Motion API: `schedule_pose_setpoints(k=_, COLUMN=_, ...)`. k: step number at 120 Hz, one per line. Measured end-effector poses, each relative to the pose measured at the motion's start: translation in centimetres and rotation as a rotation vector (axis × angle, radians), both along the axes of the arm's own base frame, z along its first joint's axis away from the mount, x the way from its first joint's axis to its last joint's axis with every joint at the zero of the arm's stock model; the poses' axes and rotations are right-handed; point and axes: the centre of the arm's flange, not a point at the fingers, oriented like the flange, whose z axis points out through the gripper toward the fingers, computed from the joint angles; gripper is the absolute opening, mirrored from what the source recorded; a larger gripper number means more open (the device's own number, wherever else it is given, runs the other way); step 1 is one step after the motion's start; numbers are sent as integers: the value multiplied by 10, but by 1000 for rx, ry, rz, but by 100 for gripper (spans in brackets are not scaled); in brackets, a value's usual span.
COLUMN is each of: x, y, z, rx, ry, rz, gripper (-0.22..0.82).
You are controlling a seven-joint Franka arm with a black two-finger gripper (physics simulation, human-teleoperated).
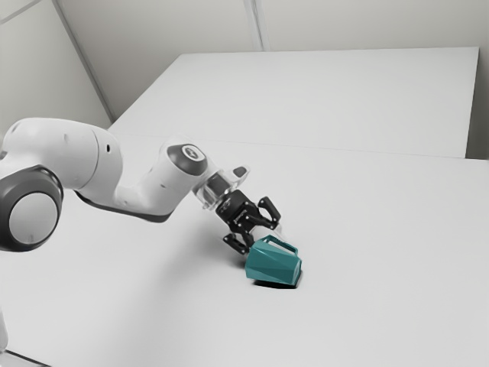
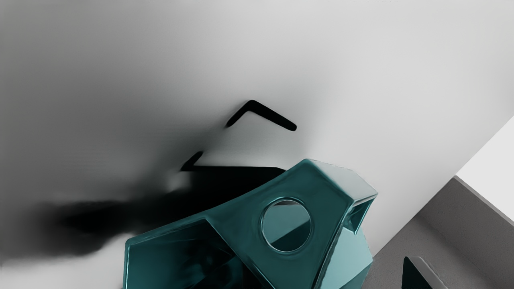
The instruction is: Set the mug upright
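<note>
Teal mug [image 1: 273, 262]: lies tipped on its side on the white table [image 1: 367, 252], well in from the far edge; it is not upright.

Handle [image 1: 284, 244]: an angular loop on the mug's upper side, which probably keeps it off the surface and within your reach.

Gripper [image 1: 262, 235]: released, its two fingers spread apart close beside the mug, on the handle's side. You seem to have it angled down so the fingers can go around part of the mug, though the reason is a guess; this would suit lining up a hold or having just let one go.

Finger [image 2: 417, 275]: in the wrist view you can see a gap between this one and the mug, so the mug is not pinched.

Arm [image 1: 137, 202]: the exterior view gives you its whole slant, coming from that view's left, and the mug's full length; the wrist view gives you neither.

Round detail [image 2: 286, 225]: a smooth circle on a teal face, clear to you in the wrist view and absent from the exterior one.

Hollow [image 2: 180, 257]: a dark recess framed by teal edges, again from the wrist view; you cannot tell for sure whether it is the mouth.

Bent shadow [image 2: 273, 116]: black and angular on the table beside the mug, likely cast by the handle; the exterior view shows you mainly a dark strip under the body.
</note>
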Motion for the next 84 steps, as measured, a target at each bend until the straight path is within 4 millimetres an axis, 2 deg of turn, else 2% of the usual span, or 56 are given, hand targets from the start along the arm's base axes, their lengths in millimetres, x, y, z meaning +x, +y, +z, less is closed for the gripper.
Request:
schedule_pose_setpoints(k=10, x=2, y=1, z=2, rx=26, ry=-12, rz=-7, gripper=11)
schedule_pose_setpoints(k=21, x=6, y=0, z=7, rx=43, ry=-27, rz=-11, gripper=0)
schedule_pose_setpoints(k=43, x=12, y=-16, z=21, rx=51, ry=-57, rz=-26, gripper=-12)
schedule_pose_setpoints(k=60, x=13, y=-26, z=35, rx=61, ry=-76, rz=-35, gripper=-15)
schedule_pose_setpoints(k=71, x=10, y=-33, z=68, rx=120, ry=-142, rz=-82, gripper=-16)
schedule_pose_setpoints(k=84, x=6, y=-31, z=104, rx=234, ry=-228, rz=-143, gripper=-17)
